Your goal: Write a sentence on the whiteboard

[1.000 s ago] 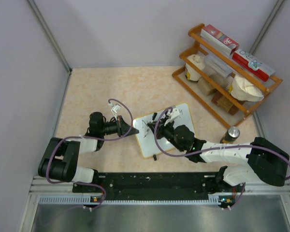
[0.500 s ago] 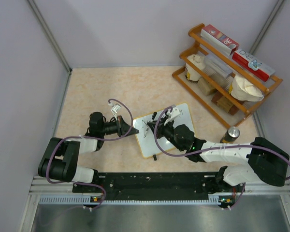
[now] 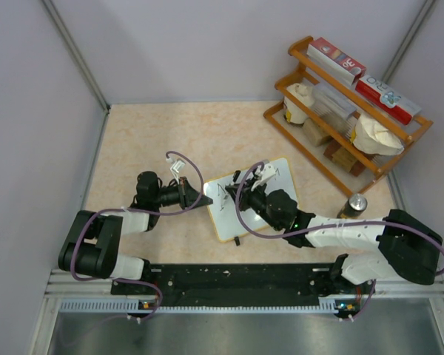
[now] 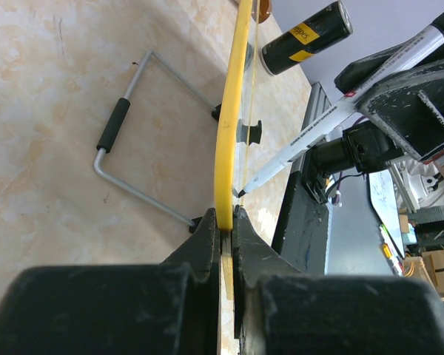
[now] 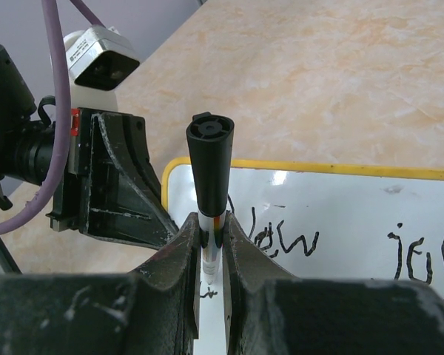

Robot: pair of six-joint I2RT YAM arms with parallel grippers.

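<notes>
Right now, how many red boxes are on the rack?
2, on the rack's top shelf: one red box at its left end, another at its right. Others may be hidden.

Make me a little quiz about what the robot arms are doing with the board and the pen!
1. True or false: the left gripper is shut on the edge of the whiteboard.
2. What does the right gripper hold? A) a marker B) a spoon C) a sponge
3. Fill the gap: the writing on the whiteboard is ____ in colour.

Key: 1 true; 2 A; 3 black.
</notes>
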